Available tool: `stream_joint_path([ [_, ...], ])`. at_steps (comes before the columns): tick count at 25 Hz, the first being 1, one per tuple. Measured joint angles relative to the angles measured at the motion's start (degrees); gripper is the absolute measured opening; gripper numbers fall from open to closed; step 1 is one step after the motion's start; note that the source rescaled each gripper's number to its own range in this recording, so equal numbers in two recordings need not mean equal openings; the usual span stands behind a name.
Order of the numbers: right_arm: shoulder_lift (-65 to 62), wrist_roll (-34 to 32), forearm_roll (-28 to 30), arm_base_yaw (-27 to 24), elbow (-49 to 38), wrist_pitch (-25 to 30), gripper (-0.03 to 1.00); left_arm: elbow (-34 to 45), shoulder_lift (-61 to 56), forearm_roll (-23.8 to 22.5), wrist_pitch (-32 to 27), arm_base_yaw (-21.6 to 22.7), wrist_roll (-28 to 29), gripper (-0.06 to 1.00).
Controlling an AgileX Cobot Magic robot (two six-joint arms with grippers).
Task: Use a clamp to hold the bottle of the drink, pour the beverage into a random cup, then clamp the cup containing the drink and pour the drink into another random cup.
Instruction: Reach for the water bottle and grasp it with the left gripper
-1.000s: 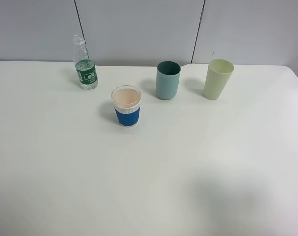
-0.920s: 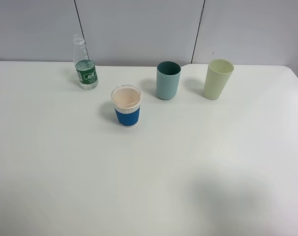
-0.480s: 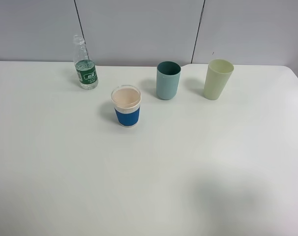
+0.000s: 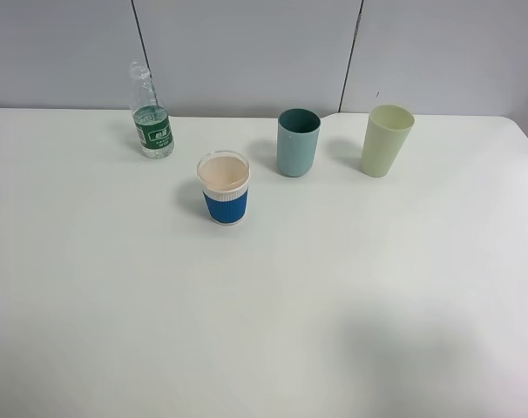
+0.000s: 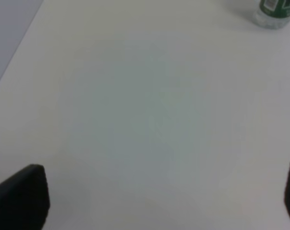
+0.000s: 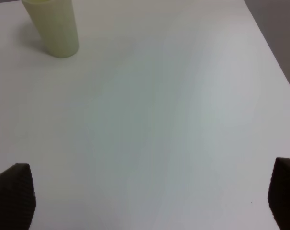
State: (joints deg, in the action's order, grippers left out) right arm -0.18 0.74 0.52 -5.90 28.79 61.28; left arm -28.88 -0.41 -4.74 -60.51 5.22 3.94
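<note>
Bottle: a small clear plastic bottle (image 4: 151, 122) with a green label and a narrow neck stands upright at the far left of the tabletop (image 4: 264, 305), close to the back edge. Nothing touches it. Its base also shows at the edge of the left wrist view (image 5: 275, 12).
Liquid: too small to tell any level in the bottle.
Blue-sleeved cup: a short cup with a clear rim, beige inside and blue ribbed sleeve (image 4: 224, 189) stands upright. It is nearer the camera than the bottle, to the bottle's right and apart from it.
Teal tumbler: a plain matte teal tumbler with straight sides (image 4: 298, 143) stands upright. It is behind and to the right of the blue-sleeved cup, not touching it.
Pale tumbler: a taller pale yellow-green tumbler (image 4: 387, 140) stands upright to the right of the teal tumbler, in the same back row and apart from it. It also shows in the right wrist view (image 6: 53, 26).
Left tool: the left tool (image 5: 159, 196) is released. Its dark fingers (image 5: 20, 199) are spread to the edges of the wrist view, with only bare tabletop between them. The bottle is well ahead of it.
Right tool: the right tool (image 6: 149, 194) is released. Its dark fingers (image 6: 13, 196) are spread wide over bare tabletop, and the pale tumbler is well ahead of it.
Tabletop: white and matte, with a soft shadow on its near right part.
Wall: grey panels (image 4: 247, 52) with dark seams stand behind the tabletop.
</note>
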Motion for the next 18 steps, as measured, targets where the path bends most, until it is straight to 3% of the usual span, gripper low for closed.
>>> stream_joint_path([
  [18, 0.0, 0.0, 0.0, 0.0, 0.0, 0.0, 0.93, 0.0, 0.0, 0.0, 0.0, 0.0, 0.0, 1.00],
])
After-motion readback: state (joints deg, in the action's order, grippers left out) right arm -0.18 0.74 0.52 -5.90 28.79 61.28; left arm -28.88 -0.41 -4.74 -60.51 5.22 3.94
